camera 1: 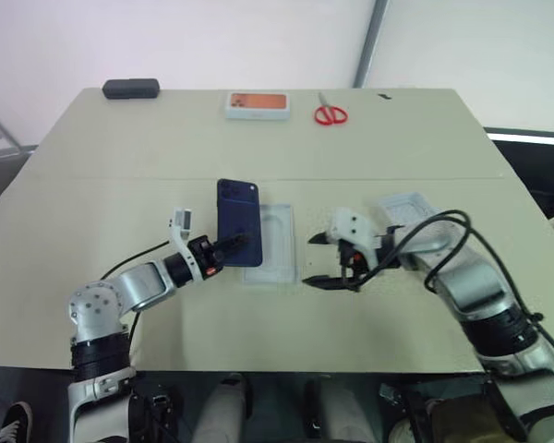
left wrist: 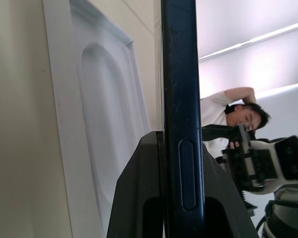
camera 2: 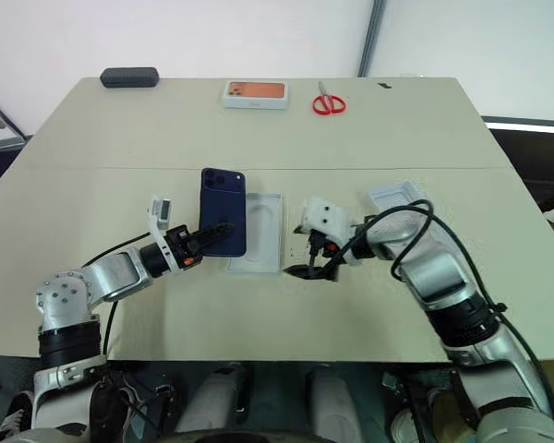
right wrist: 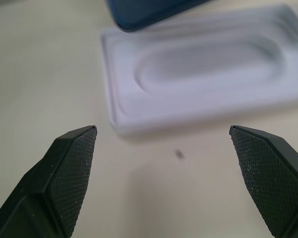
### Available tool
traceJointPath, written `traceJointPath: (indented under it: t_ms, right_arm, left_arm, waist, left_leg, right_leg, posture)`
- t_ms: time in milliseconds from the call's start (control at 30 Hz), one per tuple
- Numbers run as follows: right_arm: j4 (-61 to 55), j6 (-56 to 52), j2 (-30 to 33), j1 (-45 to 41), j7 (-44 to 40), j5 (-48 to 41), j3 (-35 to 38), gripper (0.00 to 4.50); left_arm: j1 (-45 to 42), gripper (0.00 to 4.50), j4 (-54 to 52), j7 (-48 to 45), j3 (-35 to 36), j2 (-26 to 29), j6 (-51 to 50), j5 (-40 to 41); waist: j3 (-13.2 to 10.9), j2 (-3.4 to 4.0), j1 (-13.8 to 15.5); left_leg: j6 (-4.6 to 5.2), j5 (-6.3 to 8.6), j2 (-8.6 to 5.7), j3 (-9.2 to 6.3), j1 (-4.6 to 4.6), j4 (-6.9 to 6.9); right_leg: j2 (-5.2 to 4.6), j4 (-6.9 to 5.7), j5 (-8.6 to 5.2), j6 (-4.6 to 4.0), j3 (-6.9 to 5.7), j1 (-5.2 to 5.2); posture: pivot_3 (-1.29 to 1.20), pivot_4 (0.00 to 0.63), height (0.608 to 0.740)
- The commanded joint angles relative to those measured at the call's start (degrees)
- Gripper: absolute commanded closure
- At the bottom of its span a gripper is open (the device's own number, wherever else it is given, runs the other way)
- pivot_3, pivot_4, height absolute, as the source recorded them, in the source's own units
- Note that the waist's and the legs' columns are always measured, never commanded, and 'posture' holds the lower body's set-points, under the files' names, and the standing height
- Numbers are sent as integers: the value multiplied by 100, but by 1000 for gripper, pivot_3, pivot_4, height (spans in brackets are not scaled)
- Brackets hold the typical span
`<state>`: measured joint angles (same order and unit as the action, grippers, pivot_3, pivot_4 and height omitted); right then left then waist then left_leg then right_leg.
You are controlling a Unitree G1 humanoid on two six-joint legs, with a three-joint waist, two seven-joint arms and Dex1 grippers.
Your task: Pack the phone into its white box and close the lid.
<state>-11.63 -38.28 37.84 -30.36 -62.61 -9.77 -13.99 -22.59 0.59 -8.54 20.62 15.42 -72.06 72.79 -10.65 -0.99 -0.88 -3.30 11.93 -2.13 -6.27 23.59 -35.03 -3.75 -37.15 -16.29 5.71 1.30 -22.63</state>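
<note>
The left gripper is pinched on the lower end of the phone, holding the dark blue slab above the table with its glossy back and camera corner facing up. In the left wrist view the phone's edge stands between the two black fingers, which press against its faces. Just beside the phone, on the side toward the right arm, a flat white insert with an oval recess lies on the table; the phone's long edge overlaps it slightly.

The right gripper hovers just beside the insert's other side, its fingers spread wide with nothing between them, pointing at the insert.

Behind the right forearm sits a white box, partly hidden by the arm and its cable. At the far edge of the table lie a dark case, a white box with an orange picture and red scissors. A person shows in the left wrist view.
</note>
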Motion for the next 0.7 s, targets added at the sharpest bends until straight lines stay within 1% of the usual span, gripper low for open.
traceJointPath:
  t_ms: [33, 67, 133, 167, 367, 700]
  right_arm:
    - [40, 166, -19, -16, 167, -24, 94, 30]
    - [20, 175, -50, -3, 210, -19, 57, 30]
    - [-10, 240, -94, 14, 304, 29, -24, 0]
    - [-11, 234, -114, 14, 345, 29, -41, 0]
    - [45, 301, -136, 1, 468, 21, -94, 0]
    - [233, 430, -257, -126, 549, 31, -98, 0]
  left_arm:
    - [-237, 4500, 59, -202, -154, -10, 106, -75]
    - [-277, 4500, 143, -186, -173, -32, 65, -72]
    - [-314, 3459, 213, -245, -331, -6, 92, -282]
    - [-332, 3119, 275, -248, -335, -23, 52, -281]
    - [-384, 44, 325, -385, -368, -36, -61, -275]
    - [-480, 11, -93, -445, -354, 280, -202, -223]
  waist:
    - [0, 0, 4]
    - [0, 1, 4]
    - [-1, -1, 9]
    - [-1, 0, 13]
    - [0, 0, 27]
    - [-1, 0, 11]
  left_leg:
    - [0, 0, 1, 0, 0, 1]
    - [0, 0, 1, -1, 0, 1]
    - [0, 0, 1, 0, 1, 2]
    - [0, 0, 0, -1, 2, 1]
    - [0, 0, -1, -4, -3, -6]
    - [0, 0, -1, -5, -6, -2]
  right_leg:
    - [2, -1, 0, 0, 0, 0]
    - [2, -2, 0, 1, 0, -1]
    - [0, -2, 1, 1, 1, -2]
    - [0, -1, 1, 2, 0, -2]
    - [-3, 0, 0, 1, -2, 11]
    - [-1, -1, 0, 3, -1, 10]
  posture:
    - [0, 150, 740]
    - [0, 150, 740]
    - [0, 150, 740]
    - [0, 150, 740]
    - [0, 150, 740]
    - [0, 150, 740]
